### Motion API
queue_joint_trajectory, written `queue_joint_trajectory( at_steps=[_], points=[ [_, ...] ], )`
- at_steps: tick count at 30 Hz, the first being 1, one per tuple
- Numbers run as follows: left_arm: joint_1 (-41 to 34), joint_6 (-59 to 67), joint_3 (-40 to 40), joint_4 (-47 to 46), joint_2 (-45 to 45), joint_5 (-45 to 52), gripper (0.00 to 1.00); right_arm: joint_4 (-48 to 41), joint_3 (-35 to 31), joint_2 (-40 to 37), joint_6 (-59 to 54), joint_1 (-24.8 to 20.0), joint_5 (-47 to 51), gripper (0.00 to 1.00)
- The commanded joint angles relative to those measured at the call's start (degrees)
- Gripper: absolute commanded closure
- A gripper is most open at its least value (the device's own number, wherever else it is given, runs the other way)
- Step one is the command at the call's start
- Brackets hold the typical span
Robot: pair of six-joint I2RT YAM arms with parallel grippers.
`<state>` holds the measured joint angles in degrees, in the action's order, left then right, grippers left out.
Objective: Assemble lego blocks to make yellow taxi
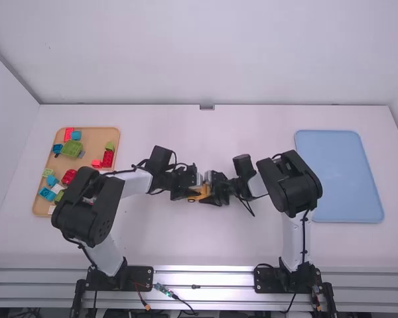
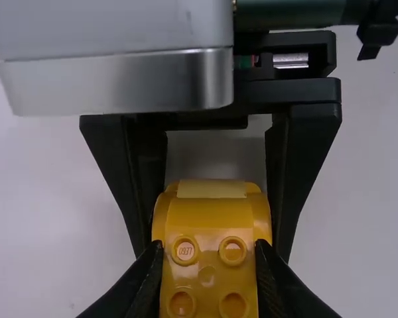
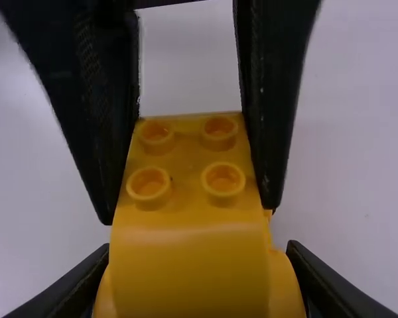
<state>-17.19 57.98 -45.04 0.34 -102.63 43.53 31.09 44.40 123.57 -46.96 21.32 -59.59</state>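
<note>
Left gripper [image 1: 194,191] and right gripper [image 1: 209,193] meet near the table's middle, facing each other over a yellow block [image 1: 201,193]. In the left wrist view, my left gripper [image 2: 209,255] is shut on the sides of the studded end of this yellow block [image 2: 209,228]; the right gripper's fingers flank its far, curved part. From the right wrist, my right gripper [image 3: 199,255] clasps the smooth, rounded end of the yellow block [image 3: 189,265], where a wider yellow part shows beneath. The left gripper's black fingers [image 3: 272,99] stand either side of the studs.
A tan tray [image 1: 113,132] at the left holds several red, blue and green blocks, partly behind the left arm. At the right lies a blue tray [image 1: 338,175], its near-left edge close to the right arm.
</note>
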Motion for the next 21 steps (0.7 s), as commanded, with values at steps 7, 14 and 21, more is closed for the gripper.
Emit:
queue_joint_trajectory(
  at_steps=[7, 14, 21],
  points=[
    [-0.74, -3.02, -0.46, -1.53, -0.46, -2.01, 0.01, 0.11, 0.17, 0.78, 0.04, -0.52, 0.68, 0.46],
    [6.4, -2.45, 1.57, -3.45, 12.8, 0.61, 0.01, -0.28, 0.15, 0.78, 0.04, -1.18, 0.63, 0.18],
    [18.38, 1.71, 5.88, -4.2, 22.09, 13.09, 0.01, 0.22, 0.42, 0.76, 0.04, -1.09, -1.55, 0.01]
  ],
)
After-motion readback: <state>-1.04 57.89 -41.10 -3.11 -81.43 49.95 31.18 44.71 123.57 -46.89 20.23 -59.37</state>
